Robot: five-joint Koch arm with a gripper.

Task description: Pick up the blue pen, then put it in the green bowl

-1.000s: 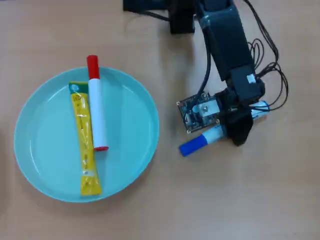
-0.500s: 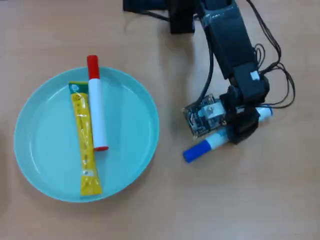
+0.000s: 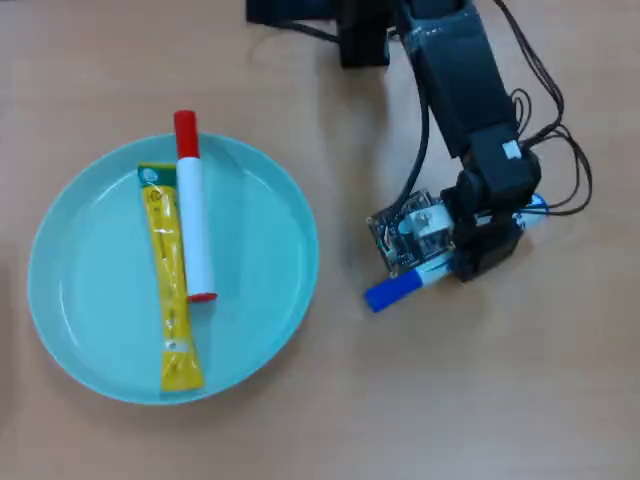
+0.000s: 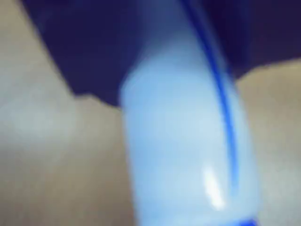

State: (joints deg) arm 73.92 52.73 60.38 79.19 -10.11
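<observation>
From above, the arm (image 3: 462,85) reaches down from the top edge and its pincer (image 3: 470,258) sits low over the blue pen (image 3: 400,289) on the right part of the wooden surface (image 3: 480,400). The pen lies slanted under the pincer: its blue cap pokes out to the lower left, and a bit of its other end shows just past the pincer on the upper right. The dark body of the pincer covers the middle of the barrel, and the jaws are closed on the pen and have hold of it. A small circuit board (image 3: 410,232) rides on the pincer's left side, and black cables (image 3: 560,170) loop off to the right.

In the wrist view the pen's white barrel (image 4: 188,155) fills the picture, blurred, with a blue line running along it.

Well to the left of the pincer sits the green bowl (image 3: 270,300), apart from the pen. Inside it lie a red-capped marker (image 3: 193,210) and a flat yellow tube (image 3: 168,280), side by side and touching. Bare surface lies between the pen's cap and the bowl's rim.
</observation>
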